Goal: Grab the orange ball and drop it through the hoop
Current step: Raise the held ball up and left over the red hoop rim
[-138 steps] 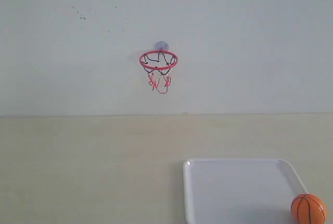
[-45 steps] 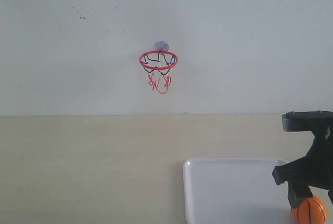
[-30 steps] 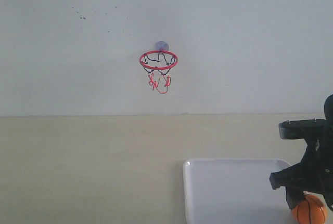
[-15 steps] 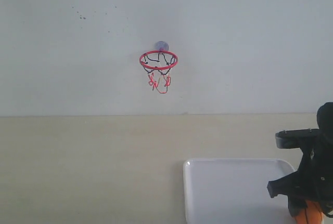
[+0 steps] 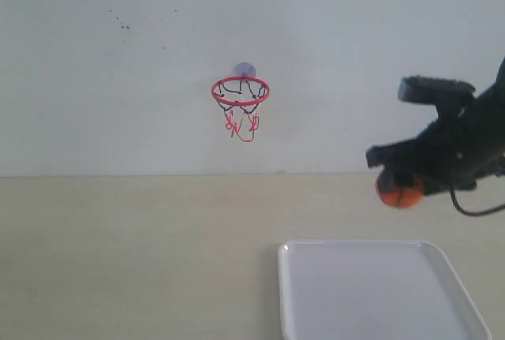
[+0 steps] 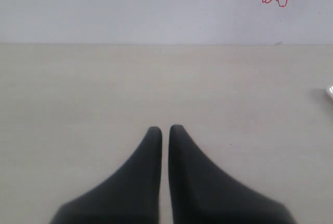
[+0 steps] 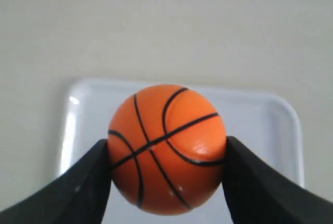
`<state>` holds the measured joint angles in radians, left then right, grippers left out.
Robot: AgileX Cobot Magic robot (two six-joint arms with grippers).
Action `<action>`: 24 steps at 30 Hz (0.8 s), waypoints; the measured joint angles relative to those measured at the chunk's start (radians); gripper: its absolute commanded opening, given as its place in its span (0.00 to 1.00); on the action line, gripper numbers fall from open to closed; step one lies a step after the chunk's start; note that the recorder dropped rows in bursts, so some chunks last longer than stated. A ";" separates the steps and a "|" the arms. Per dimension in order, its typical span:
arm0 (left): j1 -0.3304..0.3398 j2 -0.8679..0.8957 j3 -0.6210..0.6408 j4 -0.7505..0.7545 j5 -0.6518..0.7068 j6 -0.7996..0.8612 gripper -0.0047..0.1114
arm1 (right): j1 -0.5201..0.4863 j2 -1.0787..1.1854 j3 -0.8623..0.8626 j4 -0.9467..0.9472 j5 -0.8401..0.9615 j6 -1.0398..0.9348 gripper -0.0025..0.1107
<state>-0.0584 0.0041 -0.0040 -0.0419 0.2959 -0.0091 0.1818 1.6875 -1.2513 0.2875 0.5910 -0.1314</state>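
ball: orange ball (image 5: 400,195) in the air, well right of the hoop (image 5: 240,91) and below its ring, so it likely needs height before a drop | grip: right gripper (image 7: 166,150) pinches it across the middle for carrying | tray: white tray (image 5: 355,293) lies below-right of the hoop | idle: left gripper (image 6: 165,130) pressed together, holding nothing, well away from the hoop

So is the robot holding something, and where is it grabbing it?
Yes. The right tool pinches the orange ball by its two opposite sides. The left tool is shut and holds nothing.
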 measured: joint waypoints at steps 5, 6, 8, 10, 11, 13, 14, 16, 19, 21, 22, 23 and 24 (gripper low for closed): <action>0.000 0.000 0.000 0.000 0.000 0.000 0.08 | 0.000 0.026 -0.160 0.346 -0.043 -0.278 0.02; 0.000 0.000 0.000 0.000 0.000 0.000 0.08 | 0.000 0.043 -0.195 0.416 -0.050 -0.335 0.02; 0.000 0.000 0.000 0.000 0.000 0.000 0.08 | 0.000 0.092 -0.269 0.546 -0.052 -0.437 0.02; 0.000 0.000 0.000 0.000 0.000 0.000 0.08 | 0.002 0.147 -0.348 0.642 -0.045 -0.515 0.02; 0.000 0.000 0.000 0.000 0.000 0.000 0.08 | 0.006 0.180 -0.390 0.669 -0.045 -0.539 0.02; 0.000 0.000 0.000 0.000 0.000 0.000 0.08 | 0.019 0.240 -0.468 0.696 -0.041 -0.565 0.02; 0.000 0.000 0.000 0.000 0.000 0.000 0.08 | 0.028 0.273 -0.512 0.701 -0.041 -0.570 0.02; 0.000 0.000 0.000 0.000 0.000 0.000 0.08 | 0.048 0.336 -0.594 0.709 -0.038 -0.575 0.02; 0.000 0.000 0.000 0.000 0.000 0.000 0.08 | 0.079 0.420 -0.729 0.714 -0.038 -0.581 0.02; 0.000 0.000 0.000 0.000 0.000 0.000 0.08 | 0.094 0.470 -0.805 0.717 -0.037 -0.586 0.02; 0.000 0.000 0.000 0.000 0.000 0.000 0.08 | 0.101 0.495 -0.844 0.717 -0.037 -0.590 0.02; 0.000 0.000 0.000 0.000 0.000 0.000 0.08 | 0.105 0.521 -0.882 0.719 -0.035 -0.590 0.02; 0.000 0.000 0.000 0.000 0.000 0.000 0.08 | 0.107 0.547 -0.911 0.719 -0.035 -0.590 0.02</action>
<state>-0.0584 0.0041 -0.0040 -0.0419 0.2959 -0.0091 0.2891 2.2349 -2.1624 1.0070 0.5559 -0.7210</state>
